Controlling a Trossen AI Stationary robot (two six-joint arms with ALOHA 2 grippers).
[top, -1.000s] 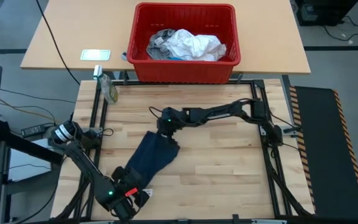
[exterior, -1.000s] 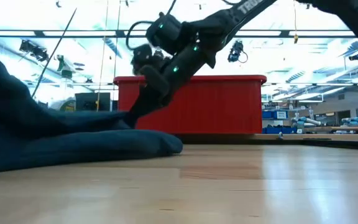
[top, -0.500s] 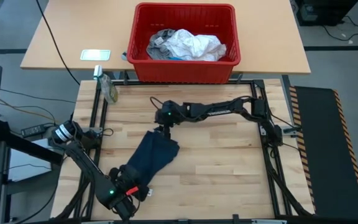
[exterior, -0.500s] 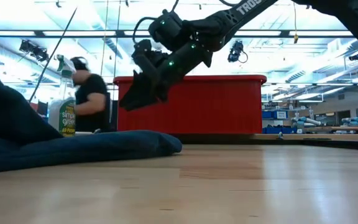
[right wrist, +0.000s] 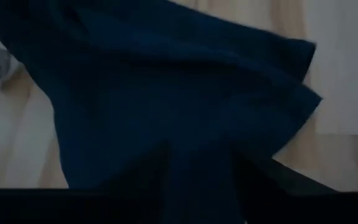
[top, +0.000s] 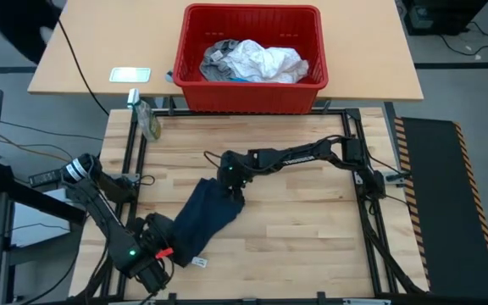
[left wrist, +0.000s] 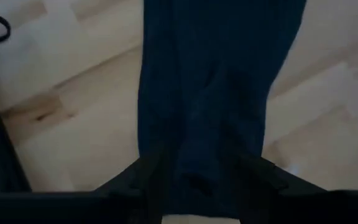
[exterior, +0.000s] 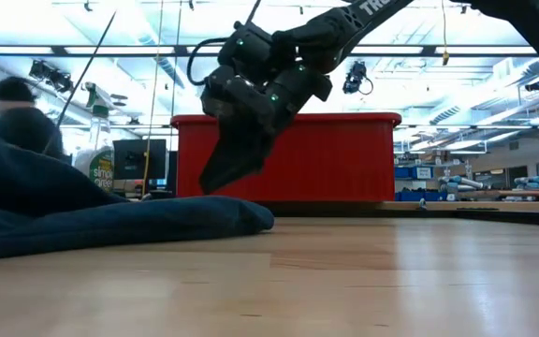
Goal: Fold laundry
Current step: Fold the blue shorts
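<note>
A dark navy garment (top: 209,217) lies in a slanted strip on the wooden table, its far end flat (exterior: 223,212) and its near end heaped up (exterior: 7,178). My right gripper (top: 230,185) hangs open just above the far end, fingers slanting down (exterior: 219,178), with cloth showing below the gap (right wrist: 201,155). My left gripper (top: 168,244) is open at the near end. Its fingers stand apart with the navy cloth (left wrist: 216,93) running away between them. A white tag (top: 197,263) sticks out at the near end. My left gripper is open over the garment's near end (left wrist: 197,168). I cannot tell whether its fingers touch the cloth.
A red basket (top: 252,55) with white and grey clothes stands on the far table. A spray bottle (top: 148,121) sits at the far left corner, a white card (top: 130,74) beyond it. A person (exterior: 21,122) shows in the room behind.
Both grippers have opened and let go of the navy garment. The right one rose off the far end, which dropped flat, then tipped down over it again. The left one has gone up and toward the table's left edge, and the heaped near end has sunk.
</note>
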